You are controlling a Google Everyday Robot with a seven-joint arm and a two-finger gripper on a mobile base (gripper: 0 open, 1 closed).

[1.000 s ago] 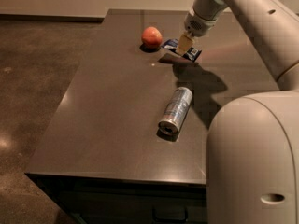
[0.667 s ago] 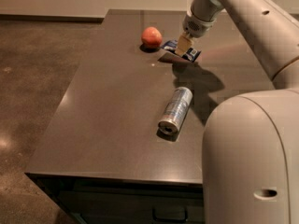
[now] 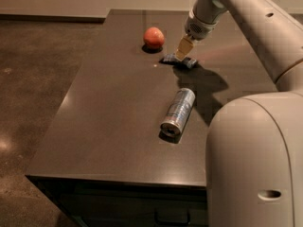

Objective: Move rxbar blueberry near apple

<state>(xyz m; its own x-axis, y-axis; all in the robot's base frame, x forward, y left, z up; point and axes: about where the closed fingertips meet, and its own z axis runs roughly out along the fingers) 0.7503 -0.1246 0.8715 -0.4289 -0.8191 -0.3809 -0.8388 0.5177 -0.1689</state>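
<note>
Nearest, at 4 o'clock in the view, the robot's body (image 3: pixel 255 164) rises as a big pale rounded shell, hiding the near right corner of the dark brown tabletop (image 3: pixel 113 108). Below the tabletop's front edge there is a dark drawer front with a handle (image 3: pixel 170 218).

Just beyond the body a silver-blue can (image 3: pixel 178 111) lies on its side. Its round end faces 7 o'clock and its length runs toward 1 o'clock. It stands apart from everything else.

Farther back, at 12 o'clock from the can, the dark blue snack bar (image 3: pixel 189 63) lies flat on the tabletop. The gripper (image 3: pixel 181 56) is right over it, pointing down, with the tan jaws wide open and their tips above the bar. Their shadow falls on the tabletop toward 5 o'clock, between the bar and the can.

The pale arm (image 3: pixel 246 18) climbs from the gripper toward 1 o'clock, then sweeps down the right side to the body.

At 10 o'clock from the bar sits the red-orange apple (image 3: pixel 154 37), near the bar but not touching it, with a strip of bare tabletop between them.

To the left, at 9 o'clock, the brown floor (image 3: pixel 33 79) stretches to a pale wall at the back.
</note>
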